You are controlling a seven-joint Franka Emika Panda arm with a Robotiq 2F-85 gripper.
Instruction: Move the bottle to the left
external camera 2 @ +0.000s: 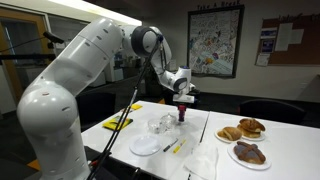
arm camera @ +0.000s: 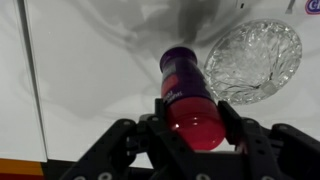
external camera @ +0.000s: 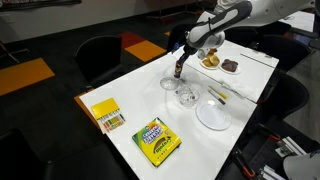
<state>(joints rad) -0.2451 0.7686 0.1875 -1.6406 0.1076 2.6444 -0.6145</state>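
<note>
Exterior view: end effector [external camera: 180,63] was closed on the bottle [external camera: 179,70], gripping its red top. Bottle was upright near the far side of the white table [external camera: 120,90], just beside the glass bowl [external camera: 170,84]. Couldn't tell if its base touched the table. White plate [external camera: 213,115] sat nearer the front, crayon box [external camera: 157,140] and yellow box [external camera: 107,114] at the near end, well apart from the bottle. Three pastry plates [external camera: 220,64] sat behind the bottle.

Exterior view from the other side: end effector [external camera 2: 182,99] came down from above, clamped on the bottle [external camera 2: 182,110]. Bowl [external camera 2: 160,125] was near it and the pastries [external camera 2: 246,128] were well apart.

Wrist view: fingers [arm camera: 160,132] pressed both sides of the bottle [arm camera: 190,95], red end toward the camera and dark end away. Bowl [arm camera: 255,60] sat just beside the dark end; contact unclear.
</note>
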